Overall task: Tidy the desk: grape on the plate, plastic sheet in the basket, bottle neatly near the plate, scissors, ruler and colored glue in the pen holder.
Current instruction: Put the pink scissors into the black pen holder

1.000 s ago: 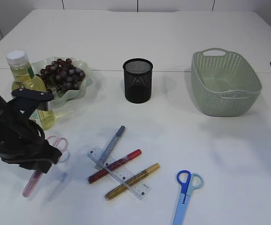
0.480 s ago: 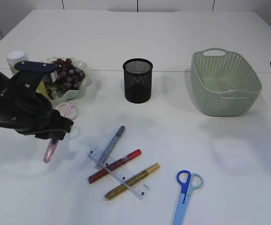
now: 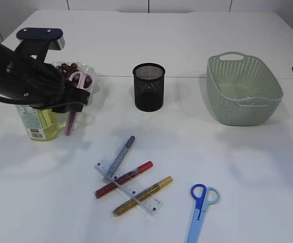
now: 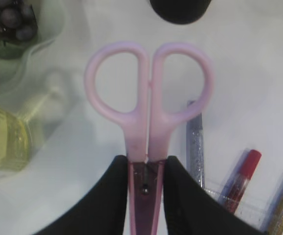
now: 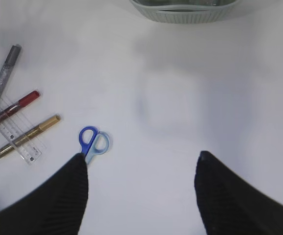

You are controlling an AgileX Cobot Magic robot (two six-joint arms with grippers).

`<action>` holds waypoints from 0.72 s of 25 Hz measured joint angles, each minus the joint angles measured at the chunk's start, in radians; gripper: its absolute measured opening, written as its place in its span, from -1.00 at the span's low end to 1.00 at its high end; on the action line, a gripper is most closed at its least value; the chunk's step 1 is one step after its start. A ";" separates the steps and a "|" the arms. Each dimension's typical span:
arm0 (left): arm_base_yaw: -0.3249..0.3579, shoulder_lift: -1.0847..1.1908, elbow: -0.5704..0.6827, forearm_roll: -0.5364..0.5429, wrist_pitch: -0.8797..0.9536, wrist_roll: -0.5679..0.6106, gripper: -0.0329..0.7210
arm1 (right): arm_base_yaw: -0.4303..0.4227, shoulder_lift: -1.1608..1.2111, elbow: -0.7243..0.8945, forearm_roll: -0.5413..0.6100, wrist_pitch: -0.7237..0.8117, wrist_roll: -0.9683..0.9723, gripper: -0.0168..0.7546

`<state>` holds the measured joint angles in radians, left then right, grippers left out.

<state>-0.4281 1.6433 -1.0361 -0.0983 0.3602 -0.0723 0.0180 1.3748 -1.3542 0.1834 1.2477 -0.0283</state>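
The left gripper (image 4: 146, 188) holds the pink scissors (image 3: 74, 105) in the air at the left of the desk, its jaws narrowed onto the blades near the pivot, handles uppermost, just in front of the plate (image 3: 93, 87) of grapes (image 3: 69, 68) and the bottle (image 3: 37, 121). The step in hand appears to be carrying these scissors to the black mesh pen holder (image 3: 149, 86), which stands to the right, well apart from the gripper. The next move would call for travelling right past the plate, centring over the holder's mouth and lowering the blades in before letting go. The right gripper (image 5: 141, 171) hangs wide open and empty above bare table near the basket (image 3: 243, 88). On the near side lie the blue scissors (image 3: 200, 204), and the ruler (image 3: 128, 186) crossed by the silver (image 3: 120, 155), red (image 3: 124, 179) and gold glue pens (image 3: 142, 196), all not yet put away
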 joint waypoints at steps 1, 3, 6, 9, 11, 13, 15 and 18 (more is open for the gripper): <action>0.000 0.000 0.000 -0.002 -0.020 0.000 -0.47 | 0.000 0.000 0.000 0.000 0.000 0.000 0.42; 0.000 0.000 0.000 -0.006 -0.057 0.000 -0.47 | 0.000 0.000 0.000 0.000 0.000 0.000 0.42; 0.000 0.000 0.000 -0.008 -0.123 0.000 -0.47 | 0.000 0.000 0.000 0.000 0.000 0.000 0.42; -0.018 0.000 0.000 -0.008 -0.205 0.000 -0.47 | 0.000 0.000 0.000 0.000 0.000 0.000 0.42; -0.038 0.000 0.000 -0.008 -0.263 0.000 -0.47 | 0.000 0.000 0.000 0.000 0.000 0.000 0.42; -0.057 0.002 0.000 -0.006 -0.325 0.000 -0.47 | 0.000 0.000 0.000 -0.002 0.000 0.000 0.42; -0.073 0.015 0.000 -0.006 -0.391 0.000 -0.47 | 0.000 0.000 0.000 -0.002 0.000 0.000 0.42; -0.083 0.051 0.000 -0.002 -0.484 0.000 -0.47 | 0.000 0.000 0.000 -0.003 0.000 0.000 0.42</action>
<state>-0.5115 1.6940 -1.0361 -0.1007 -0.1235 -0.0723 0.0180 1.3748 -1.3542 0.1804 1.2477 -0.0283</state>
